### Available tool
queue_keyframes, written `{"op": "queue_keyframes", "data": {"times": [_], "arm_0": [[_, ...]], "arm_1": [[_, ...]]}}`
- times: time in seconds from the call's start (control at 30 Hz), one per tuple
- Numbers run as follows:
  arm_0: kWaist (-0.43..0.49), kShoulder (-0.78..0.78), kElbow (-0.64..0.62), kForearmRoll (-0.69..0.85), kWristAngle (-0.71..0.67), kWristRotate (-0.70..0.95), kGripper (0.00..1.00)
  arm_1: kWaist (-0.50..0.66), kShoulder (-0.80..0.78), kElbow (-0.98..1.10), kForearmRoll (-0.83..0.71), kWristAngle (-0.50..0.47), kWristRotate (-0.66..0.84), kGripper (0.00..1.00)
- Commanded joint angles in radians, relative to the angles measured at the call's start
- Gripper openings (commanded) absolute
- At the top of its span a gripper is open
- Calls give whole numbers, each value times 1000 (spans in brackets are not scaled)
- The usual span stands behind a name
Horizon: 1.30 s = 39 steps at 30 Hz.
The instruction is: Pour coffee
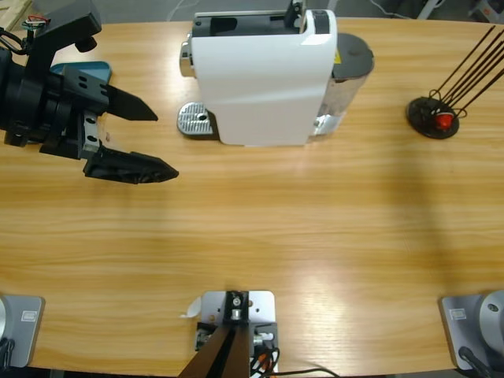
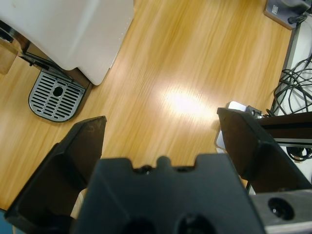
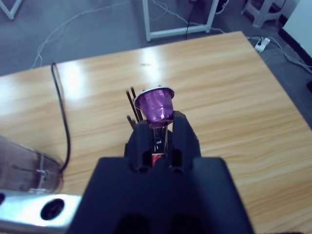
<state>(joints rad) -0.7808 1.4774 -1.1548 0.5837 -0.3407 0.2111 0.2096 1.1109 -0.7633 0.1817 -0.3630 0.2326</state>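
Observation:
No coffee shows in any view. The white coffee machine (image 1: 264, 75) stands at the back middle of the table, its metal drip tray (image 1: 195, 120) bare at its left. My left gripper (image 1: 165, 145) hovers open to the left of that tray, with nothing between its jaws. Looking along it, the left wrist view has the left gripper (image 2: 161, 122) over bare wood, the drip tray (image 2: 57, 95) and the machine (image 2: 73, 29) at upper left. My right gripper (image 3: 161, 122) is shut on a purple capsule (image 3: 155, 105) above thin black rods; it is outside the high view.
A black capsule stand (image 1: 431, 118) with long thin rods and a red capsule (image 1: 445, 120) at its base sits at the right back. The machine's clear water tank (image 1: 350, 71) is on its right side. A teal object (image 1: 87, 71) lies behind the left arm.

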Motion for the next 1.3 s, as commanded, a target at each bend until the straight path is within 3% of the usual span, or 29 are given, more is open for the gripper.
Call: {"op": "queue_keyframes", "data": {"times": [0.03,0.1,0.17,0.3,0.57,0.67,0.9,1.1,1.3], "arm_0": [[-2,-28,45,-16,-8,-13,991],[-2,-42,58,-16,-7,-13,991],[-1,-68,70,-16,-1,-12,991],[23,-142,91,-10,32,-10,988],[215,-278,96,106,29,-6,987],[264,-298,98,132,26,-2,987],[276,-296,109,133,26,-1,987],[281,-292,133,129,28,0,989],[285,-280,142,119,26,1,991]], "arm_1": [[86,-171,-74,78,333,-103,0],[134,-199,-73,106,487,-132,0],[209,-209,-70,153,571,-171,0],[360,-172,-73,167,600,-221,0],[595,119,-218,157,623,-331,0],[605,256,-307,144,655,-397,0],[614,473,-526,156,717,-508,0],[591,593,-603,156,751,-545,0],[538,648,-661,157,717,-595,0]]}}
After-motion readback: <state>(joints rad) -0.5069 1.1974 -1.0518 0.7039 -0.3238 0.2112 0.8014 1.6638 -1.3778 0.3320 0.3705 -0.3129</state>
